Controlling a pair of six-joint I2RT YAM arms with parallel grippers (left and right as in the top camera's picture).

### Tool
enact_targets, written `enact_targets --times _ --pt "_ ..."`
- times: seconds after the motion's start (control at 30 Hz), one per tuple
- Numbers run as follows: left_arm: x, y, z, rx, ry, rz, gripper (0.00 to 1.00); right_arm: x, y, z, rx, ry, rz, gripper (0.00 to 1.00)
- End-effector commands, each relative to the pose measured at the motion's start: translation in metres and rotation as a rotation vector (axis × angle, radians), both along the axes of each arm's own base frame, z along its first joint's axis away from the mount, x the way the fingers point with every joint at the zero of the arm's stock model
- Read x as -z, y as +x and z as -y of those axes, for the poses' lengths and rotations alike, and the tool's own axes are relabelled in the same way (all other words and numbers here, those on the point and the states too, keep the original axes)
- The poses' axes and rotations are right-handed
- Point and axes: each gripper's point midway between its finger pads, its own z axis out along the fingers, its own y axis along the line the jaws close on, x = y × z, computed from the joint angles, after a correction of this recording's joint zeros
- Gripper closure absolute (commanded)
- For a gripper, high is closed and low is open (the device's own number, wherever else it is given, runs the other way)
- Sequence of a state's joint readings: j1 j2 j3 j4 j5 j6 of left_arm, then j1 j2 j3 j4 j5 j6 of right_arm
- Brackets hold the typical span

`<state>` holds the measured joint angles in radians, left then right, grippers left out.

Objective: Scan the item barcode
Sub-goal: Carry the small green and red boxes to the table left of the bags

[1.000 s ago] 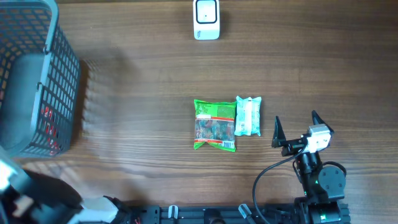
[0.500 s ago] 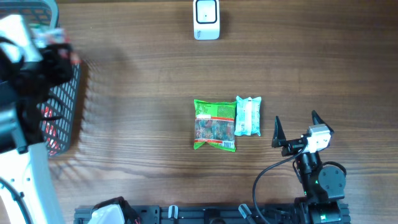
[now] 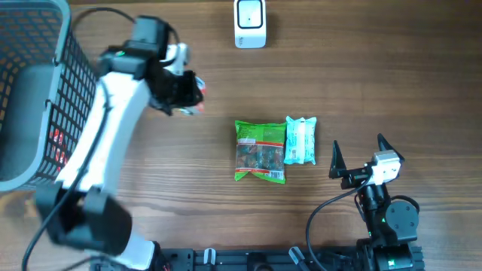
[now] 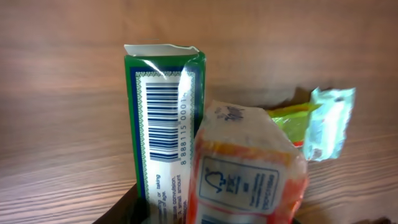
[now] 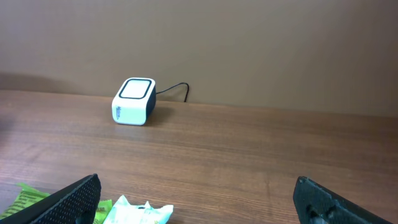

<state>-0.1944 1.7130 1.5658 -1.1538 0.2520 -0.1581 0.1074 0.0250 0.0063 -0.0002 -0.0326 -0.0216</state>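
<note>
The left end effector (image 3: pixel 184 92) is grasping a green box (image 4: pixel 161 124) with an orange-and-white box (image 4: pixel 245 168) pinched beside it, holding both above the bench (image 3: pixel 339 75), left of and nearer than the scanner (image 3: pixel 250 22). The green box's barcode is facing outward, probably so it can be shown to the scanner, though the other box is overlapping its edge. The right end effector (image 3: pixel 358 153) is resting released at the near right, leaving the way clear.
</note>
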Motion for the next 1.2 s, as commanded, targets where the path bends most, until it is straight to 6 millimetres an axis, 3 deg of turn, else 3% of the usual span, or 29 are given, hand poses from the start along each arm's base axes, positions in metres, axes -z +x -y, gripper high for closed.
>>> enact_targets --times 0.0,0.27,0.37,0.67,0.7,0.73,0.83,0.93,1.03,1.17 --pt "0.048 0.004 0.028 0.028 0.03 -0.109 0.65 -0.001 0.0 0.002 0.011 -0.001 0.005 0.0" --pt "0.122 0.01 0.045 0.001 0.162 -0.185 0.65 -0.001 0.0 0.002 0.011 -0.001 0.005 0.0" --pt "0.142 0.01 0.035 -0.034 0.225 -0.172 0.65 -0.001 0.0 0.002 0.011 -0.001 0.005 0.0" --pt "0.172 0.006 0.028 -0.083 0.239 -0.146 0.59 -0.001 0.0 0.002 0.011 -0.001 0.005 0.0" --pt "0.172 0.006 0.028 -0.082 0.238 -0.145 0.54 -0.001 0.0 0.002 0.011 -0.001 0.005 0.0" --pt "0.172 0.006 0.028 -0.082 0.238 -0.145 0.26 -0.001 0.0 0.002 0.011 -0.001 0.005 0.0" --pt "0.172 0.006 0.028 -0.082 0.239 -0.147 0.04 -0.001 0.0 0.002 0.011 -0.001 0.005 0.0" --pt "0.162 0.01 0.03 -0.085 0.227 -0.134 0.0 -0.001 0.0 0.002 0.011 -0.001 0.005 0.0" --pt "0.124 0.028 0.033 -0.097 0.195 -0.058 0.0 -0.001 0.0 0.002 0.011 -0.001 0.005 0.0" --pt "0.021 0.072 0.03 -0.118 0.114 0.184 0.0 -0.001 0.0 0.002 0.011 -0.001 0.005 0.0"
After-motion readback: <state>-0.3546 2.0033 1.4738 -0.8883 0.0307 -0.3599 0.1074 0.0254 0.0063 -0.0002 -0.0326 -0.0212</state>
